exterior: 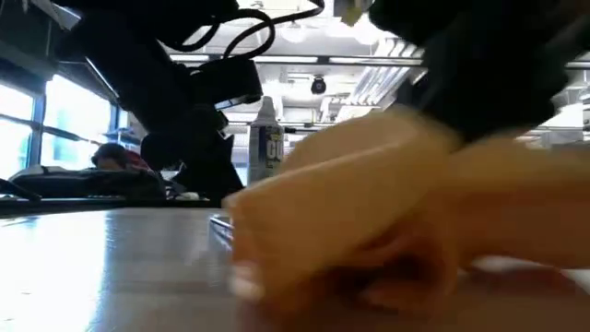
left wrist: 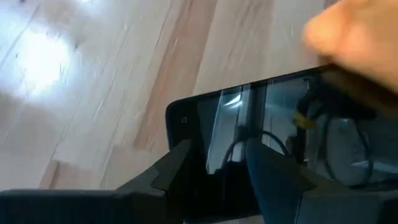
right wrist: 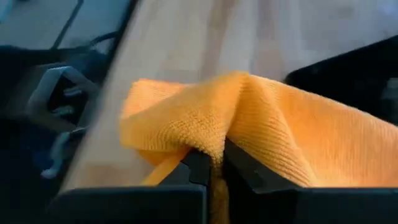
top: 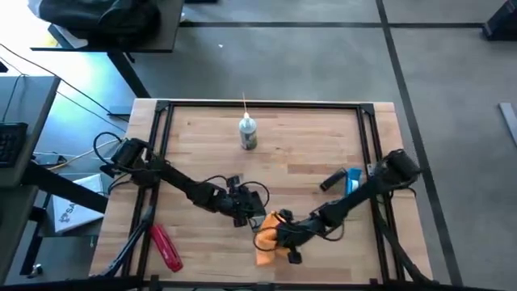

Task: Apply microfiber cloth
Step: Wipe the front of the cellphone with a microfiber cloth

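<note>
The orange-yellow microfiber cloth (top: 268, 242) lies bunched near the table's front edge, and my right gripper (top: 284, 236) is shut on it. In the low view the cloth (exterior: 369, 217) fills the foreground as a blur. Just to its left lies a black phone (left wrist: 280, 118), screen up, flat on the wood. My left gripper (top: 242, 208) stands over the phone's end with its fingers apart. In the left wrist view the cloth shows over the phone's far end. My left gripper has its two spread fingertips (left wrist: 258, 152) over the phone's screen near one short end (left wrist: 186, 124), slanting down from the table's left. They seem to rest on the glass, but I cannot tell for sure. My right gripper pinches a raised fold of the cloth (right wrist: 217, 140) between its two fingers (right wrist: 239, 165), coming from the table's right at a low slant. The cloth spreads away from the fold on both sides, slack, with its lower part on the table.
A white spray bottle (top: 248, 133) stands upright at the table's far middle. A red tool (top: 166, 246) lies at the near left. A black and a blue object (top: 346, 179) lie at the right, beside the right arm.
</note>
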Tool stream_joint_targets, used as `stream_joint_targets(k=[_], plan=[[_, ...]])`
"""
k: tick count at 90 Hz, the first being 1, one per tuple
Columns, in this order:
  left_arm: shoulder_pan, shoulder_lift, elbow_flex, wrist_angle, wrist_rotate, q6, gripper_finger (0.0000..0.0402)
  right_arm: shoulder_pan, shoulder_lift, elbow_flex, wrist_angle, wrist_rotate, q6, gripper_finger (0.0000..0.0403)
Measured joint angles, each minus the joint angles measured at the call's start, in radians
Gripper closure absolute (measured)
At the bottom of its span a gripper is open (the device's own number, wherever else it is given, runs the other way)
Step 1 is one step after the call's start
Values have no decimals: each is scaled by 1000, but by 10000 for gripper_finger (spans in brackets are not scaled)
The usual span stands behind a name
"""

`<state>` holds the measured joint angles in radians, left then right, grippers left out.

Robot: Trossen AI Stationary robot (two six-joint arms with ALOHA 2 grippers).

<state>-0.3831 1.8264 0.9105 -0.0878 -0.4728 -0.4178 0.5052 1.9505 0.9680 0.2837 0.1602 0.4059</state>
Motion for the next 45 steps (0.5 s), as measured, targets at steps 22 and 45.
stream_joint_targets(k=[22,45], plan=[[-71,-40,-1,-52,56,-28,268,-81,14,5,-161,213,-4,403],[-146,-113,-1,-96,22,-34,268,-74,-117,-1,-527,435,11,403]])
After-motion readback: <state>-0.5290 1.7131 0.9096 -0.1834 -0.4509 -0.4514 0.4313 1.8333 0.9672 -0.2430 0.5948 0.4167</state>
